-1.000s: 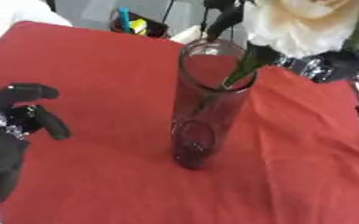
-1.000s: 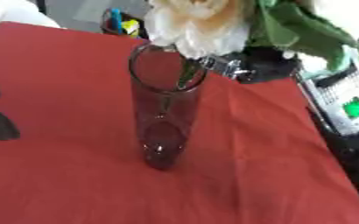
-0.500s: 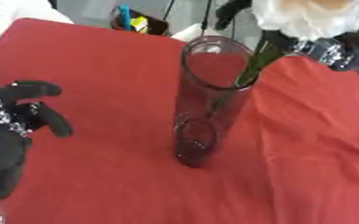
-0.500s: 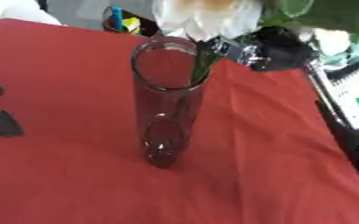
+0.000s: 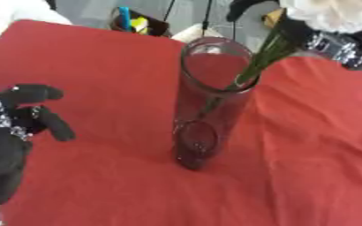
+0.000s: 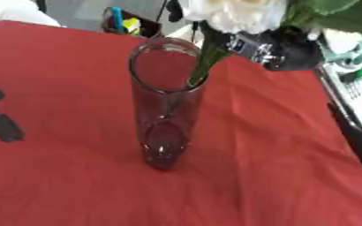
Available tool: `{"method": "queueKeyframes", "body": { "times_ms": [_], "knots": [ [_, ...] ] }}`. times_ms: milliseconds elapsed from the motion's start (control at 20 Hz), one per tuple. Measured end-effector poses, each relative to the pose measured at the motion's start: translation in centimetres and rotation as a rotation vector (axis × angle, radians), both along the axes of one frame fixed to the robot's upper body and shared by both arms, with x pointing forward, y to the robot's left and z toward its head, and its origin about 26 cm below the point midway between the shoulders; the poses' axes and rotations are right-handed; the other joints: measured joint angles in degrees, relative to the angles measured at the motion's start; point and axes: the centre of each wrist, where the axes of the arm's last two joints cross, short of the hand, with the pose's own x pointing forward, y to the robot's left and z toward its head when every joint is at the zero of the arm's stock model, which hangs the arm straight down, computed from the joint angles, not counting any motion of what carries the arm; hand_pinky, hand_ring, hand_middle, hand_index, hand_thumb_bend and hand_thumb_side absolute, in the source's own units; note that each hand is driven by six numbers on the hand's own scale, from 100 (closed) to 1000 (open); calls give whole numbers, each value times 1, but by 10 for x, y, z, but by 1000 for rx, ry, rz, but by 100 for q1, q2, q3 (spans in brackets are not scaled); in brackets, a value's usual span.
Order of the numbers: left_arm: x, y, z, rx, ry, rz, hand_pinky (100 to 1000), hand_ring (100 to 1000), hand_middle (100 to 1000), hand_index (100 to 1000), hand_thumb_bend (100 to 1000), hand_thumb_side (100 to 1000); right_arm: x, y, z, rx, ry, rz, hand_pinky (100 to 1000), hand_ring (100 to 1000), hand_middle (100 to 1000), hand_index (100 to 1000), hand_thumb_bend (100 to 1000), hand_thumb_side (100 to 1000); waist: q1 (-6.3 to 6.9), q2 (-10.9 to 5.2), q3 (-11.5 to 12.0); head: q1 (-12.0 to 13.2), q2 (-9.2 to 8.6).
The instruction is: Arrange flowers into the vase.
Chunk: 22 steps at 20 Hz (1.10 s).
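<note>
Main danger here: tipping of the vase [image 5: 211, 110]. Tall, narrow, standing upright on the red cloth [image 5: 91, 66] with nothing to steady it. Stem [image 5: 263, 55] leaning on the right side of the rim, so any sideways push or pull from the right hand [image 5: 335, 44] probably goes straight into the top of the glass and could rock it over to the left. Soft, slightly creased cloth underneath, likely no help for the balance.

Second danger: letting go too early. Only the lower part of the stem inside the vase, its tip seen through the glass about halfway down, the heavy white bloom [image 5: 331, 13] high above and to the right of the mouth. If released now, possibly a fall of the flower outward over the rim, or a hard drop to the bottom. Also possible: bending of the thin stem against the rim if lowered at this slant and not more upright.

Right hand at the upper right, behind and above the vase, closed around the flower just under the bloom, partly hidden by petals and leaves. Not touching the glass.

Left hand [image 5: 10, 137] at the lower left, well apart from the vase, fingers relaxed, holding nothing. Perhaps useful for steadying the vase, but idle at present.
</note>
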Motion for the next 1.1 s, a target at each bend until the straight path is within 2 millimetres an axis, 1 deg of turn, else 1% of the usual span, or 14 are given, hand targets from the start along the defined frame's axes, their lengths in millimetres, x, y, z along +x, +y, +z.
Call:
{"method": "queueKeyframes", "body": {
  "times_ms": [500,750,850,1100],
  "knots": [
    [0,0,0,8,-2,0,488,463,698,753,100,992,-1,-4,-2,-73,-11,-67,996,1000,806,906,100,1000,-21,35,15,-3,-4],
    [0,0,0,14,-1,-1,488,464,699,753,100,994,-3,-4,5,-106,-12,-91,1000,1000,816,907,100,1000,-67,36,36,-10,-10],
    [0,0,0,17,0,-2,489,464,699,753,100,994,-4,-5,9,-117,-11,-101,1000,1000,815,906,100,1000,-88,37,43,-21,-47],
    [0,-1,0,26,0,-11,489,464,700,752,100,998,1,-8,15,-115,10,-116,999,1000,820,913,100,1000,-111,38,49,-43,-70]
  ]
}}
